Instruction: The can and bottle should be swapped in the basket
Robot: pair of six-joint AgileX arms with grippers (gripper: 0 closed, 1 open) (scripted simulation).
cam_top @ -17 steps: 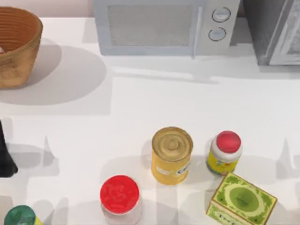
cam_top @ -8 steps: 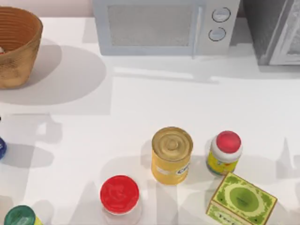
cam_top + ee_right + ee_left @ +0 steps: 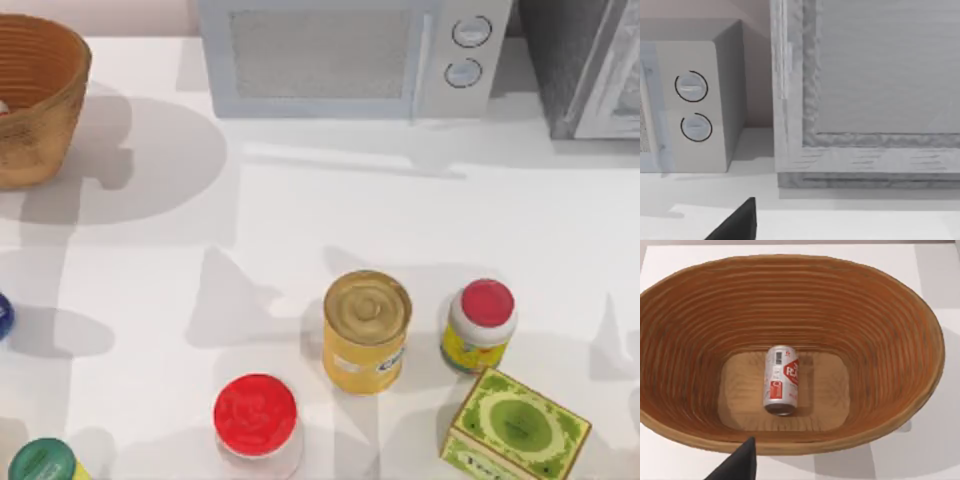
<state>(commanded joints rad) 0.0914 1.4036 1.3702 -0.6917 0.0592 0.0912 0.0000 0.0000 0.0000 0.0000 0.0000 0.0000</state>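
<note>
Left gripper (image 3: 742, 462) hovers above the basket (image 3: 900, 330); finger spread cannot be told. The soda can (image 3: 781, 380) lies on its side on the basket floor, the yellow can (image 3: 366, 331) standing well outside the basket. Judged step: soda can removal; next comes a descent into the basket, fingers straddling the soda can.

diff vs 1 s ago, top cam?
A second ago the left arm showed as a dark shape at the table's left edge in the top view; it has since left that spot, and its wrist camera now looks down into the basket, where the soda can lies on its side. Nothing gripped or released. The can, the red-capped bottle, the green box and the microwave have not moved.
</note>
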